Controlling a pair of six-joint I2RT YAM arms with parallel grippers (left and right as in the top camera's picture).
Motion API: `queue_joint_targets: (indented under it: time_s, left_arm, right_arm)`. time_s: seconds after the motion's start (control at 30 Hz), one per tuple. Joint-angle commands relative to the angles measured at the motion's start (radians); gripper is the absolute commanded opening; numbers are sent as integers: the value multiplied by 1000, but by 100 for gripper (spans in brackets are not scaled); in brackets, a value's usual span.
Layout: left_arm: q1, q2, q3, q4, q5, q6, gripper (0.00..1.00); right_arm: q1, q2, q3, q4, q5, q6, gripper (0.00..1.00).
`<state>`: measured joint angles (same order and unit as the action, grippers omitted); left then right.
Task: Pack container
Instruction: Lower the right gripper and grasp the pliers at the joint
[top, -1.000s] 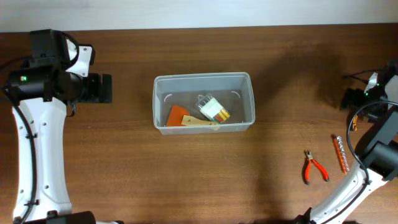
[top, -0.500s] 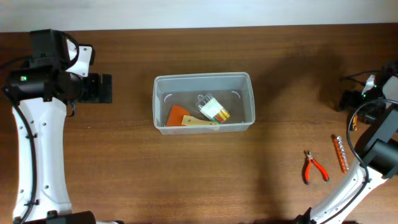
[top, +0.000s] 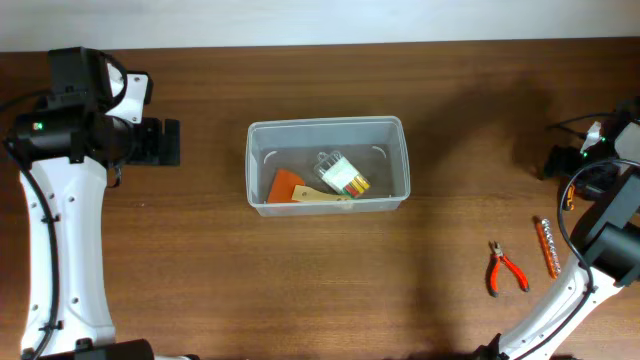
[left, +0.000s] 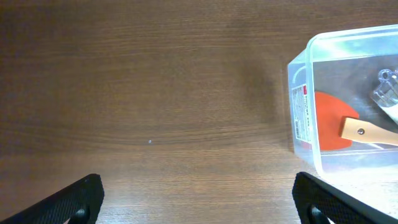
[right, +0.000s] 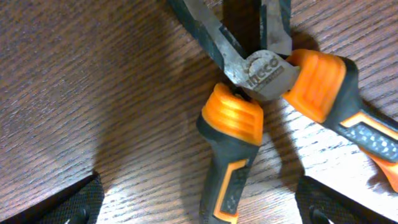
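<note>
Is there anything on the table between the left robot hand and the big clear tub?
Nothing. Between the left gripper and the container, only bare wooden table shows, in the overhead and left wrist views.

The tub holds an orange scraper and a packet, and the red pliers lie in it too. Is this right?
No. The red pliers lie on the table, right of the tub, as the overhead view shows. The scraper and packet are inside.

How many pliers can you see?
2. Small red-handled pliers lie on the table, right of the container. Bigger orange-and-black pliers lie close under the right wrist camera. Others may be hidden.
</note>
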<state>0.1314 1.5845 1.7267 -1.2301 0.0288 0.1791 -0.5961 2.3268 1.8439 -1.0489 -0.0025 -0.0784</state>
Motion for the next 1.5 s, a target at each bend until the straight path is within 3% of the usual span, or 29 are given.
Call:
queue_joint_targets:
  time_s: [0.0,0.13,0.37,0.5,0.53,0.83,1.47]
  left_arm:
    - [2,7,15,2,1,-5,99]
    - [2,7,15,2,1,-5,99]
    - [2,7,15,2,1,-5,99]
    - [2,7,15,2,1,-5,99]
    - [3,7,15,2,1,-5,99]
    - [3,7,15,2,1,-5,99]
    - [2,7,15,2,1,-5,99]
  right_arm:
    - [0,36,-1,7,-2,5,99]
    - [-1,36,0,11,-2,5,98]
    - [-1,36,11,10,-2,5,86]
    - [-1,36,40,2,-2,8,71]
    - [-1,36,61,-5,-1,8,62]
    - [-1,36,80,-10,-1,16,33]
    - [-1,36,80,-40,-1,58,23]
